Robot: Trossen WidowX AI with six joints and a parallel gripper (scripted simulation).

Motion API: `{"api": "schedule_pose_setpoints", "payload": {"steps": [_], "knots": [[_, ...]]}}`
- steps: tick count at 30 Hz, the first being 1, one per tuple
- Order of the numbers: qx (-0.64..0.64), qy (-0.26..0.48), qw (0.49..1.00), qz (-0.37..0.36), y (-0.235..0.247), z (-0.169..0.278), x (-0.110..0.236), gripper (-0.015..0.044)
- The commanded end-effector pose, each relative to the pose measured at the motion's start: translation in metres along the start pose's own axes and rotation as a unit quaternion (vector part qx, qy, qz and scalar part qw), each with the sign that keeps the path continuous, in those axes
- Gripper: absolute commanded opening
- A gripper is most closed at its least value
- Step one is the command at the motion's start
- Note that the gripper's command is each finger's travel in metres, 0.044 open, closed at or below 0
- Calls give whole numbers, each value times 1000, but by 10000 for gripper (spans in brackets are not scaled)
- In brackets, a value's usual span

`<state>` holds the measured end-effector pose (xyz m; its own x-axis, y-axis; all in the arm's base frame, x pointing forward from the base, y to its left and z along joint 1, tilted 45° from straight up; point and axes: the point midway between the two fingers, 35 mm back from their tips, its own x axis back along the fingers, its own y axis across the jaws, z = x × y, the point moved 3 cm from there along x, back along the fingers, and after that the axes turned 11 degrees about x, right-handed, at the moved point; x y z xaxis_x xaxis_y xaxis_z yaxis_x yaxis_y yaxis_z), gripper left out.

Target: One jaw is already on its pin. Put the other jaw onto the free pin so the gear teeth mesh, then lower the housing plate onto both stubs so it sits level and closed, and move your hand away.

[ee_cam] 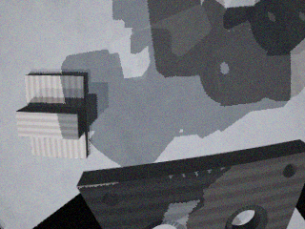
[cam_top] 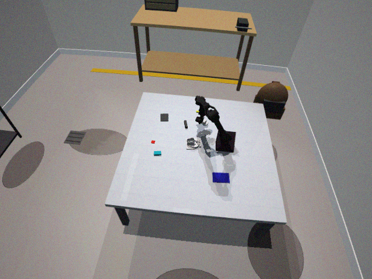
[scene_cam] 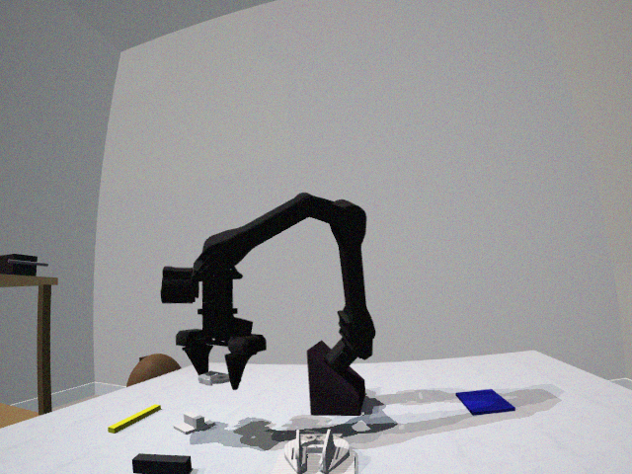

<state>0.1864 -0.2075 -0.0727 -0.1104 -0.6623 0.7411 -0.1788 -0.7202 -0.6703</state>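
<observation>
Ext. view: claw (scene_cam: 220, 379) (ee_cam: 193, 181) grips flat gray pc. (scene_cam: 213, 377) (ee_cam: 191, 191)

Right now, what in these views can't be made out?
- Held piece's outline: the exterior view has the hand's fingers partly covering the light grey piece.
- Mesh of gear teeth: too small in the top view.
- White assembly's near edge: cut off by the exterior view's bottom border.
- Plate's lower part: cut off in the wrist view.

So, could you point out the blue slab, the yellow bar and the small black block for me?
Blue slab (cam_top: 220, 177) (scene_cam: 485, 402): top and exterior views, middle of its upper face.
Yellow bar (cam_top: 197, 111) (scene_cam: 133, 419): top and exterior views, along its length.
Small black block (cam_top: 185, 124) (scene_cam: 161, 464): top and exterior views, middle of its body.
</observation>
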Motion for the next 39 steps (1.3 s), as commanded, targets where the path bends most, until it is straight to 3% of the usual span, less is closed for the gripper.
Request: {"api": "schedule_pose_setpoints", "payload": {"steps": [1,39], "knots": [[15,2,1000,0,-16,4,2,351],[136,4,991,9,-139,5,-4,351]]}}
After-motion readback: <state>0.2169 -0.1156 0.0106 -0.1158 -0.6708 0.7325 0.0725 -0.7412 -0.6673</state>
